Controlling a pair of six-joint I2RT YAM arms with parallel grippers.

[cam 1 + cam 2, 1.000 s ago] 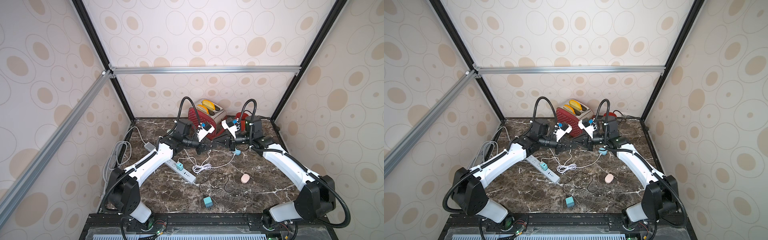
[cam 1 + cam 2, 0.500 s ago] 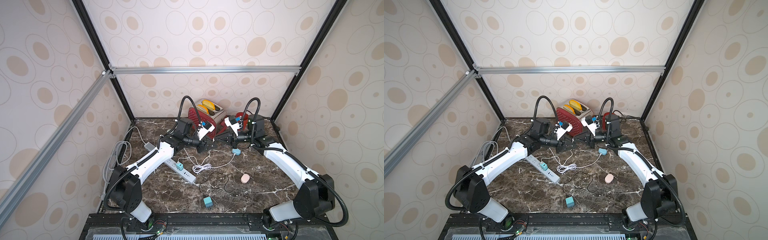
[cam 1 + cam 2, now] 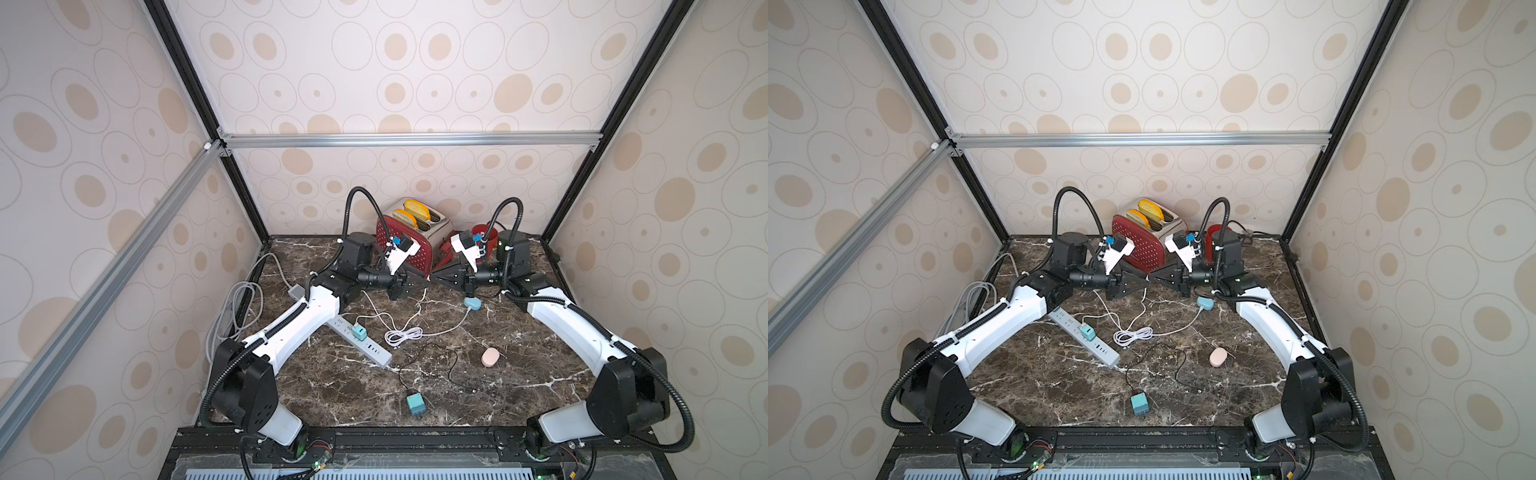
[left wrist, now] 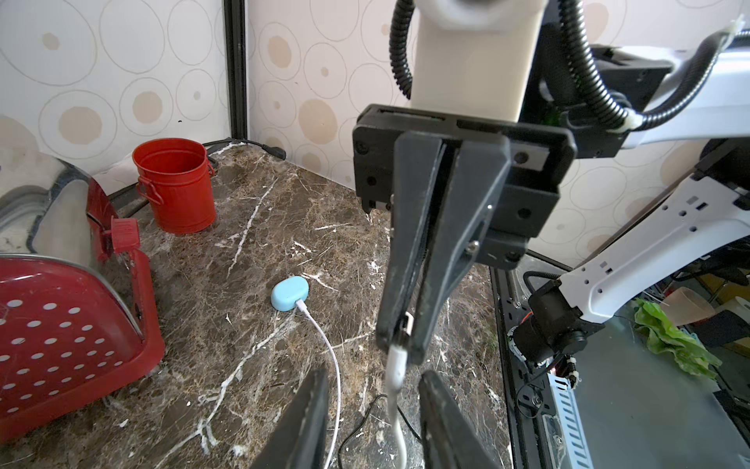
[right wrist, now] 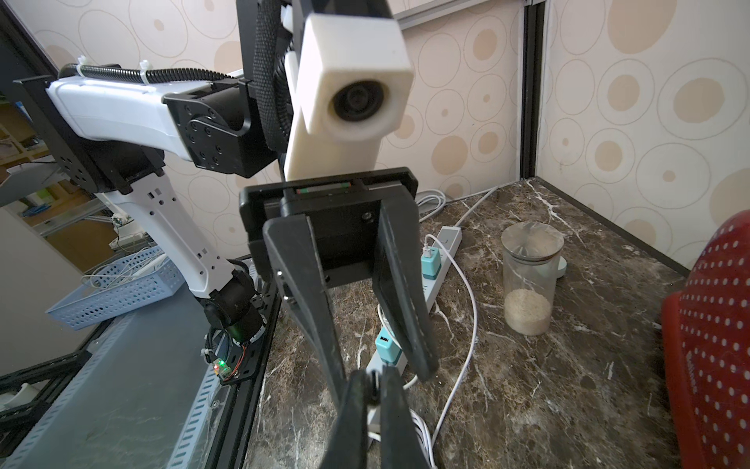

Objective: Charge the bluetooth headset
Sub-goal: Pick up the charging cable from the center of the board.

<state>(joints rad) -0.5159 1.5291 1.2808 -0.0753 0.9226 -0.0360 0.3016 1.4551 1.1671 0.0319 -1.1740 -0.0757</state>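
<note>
Two arms met tip to tip above the dark marble table [image 3: 332, 374], just in front of the red toaster [image 3: 401, 245], the left claw [image 4: 375, 377] standing spread and gripping nothing, the right claw [image 4: 402, 343] pressed together. From where I stood, a white cable [image 3: 401, 336] lay looped on the table with one end plugged into the small blue headset case [image 3: 472, 303], which rested beside the right arm, well apart from a pink case [image 3: 490, 356]. Another white cable's plug [image 4: 395, 363] was what the right claw pinched, the cord below it passing between the left claw's parted fingers [image 4: 316, 406].
</note>
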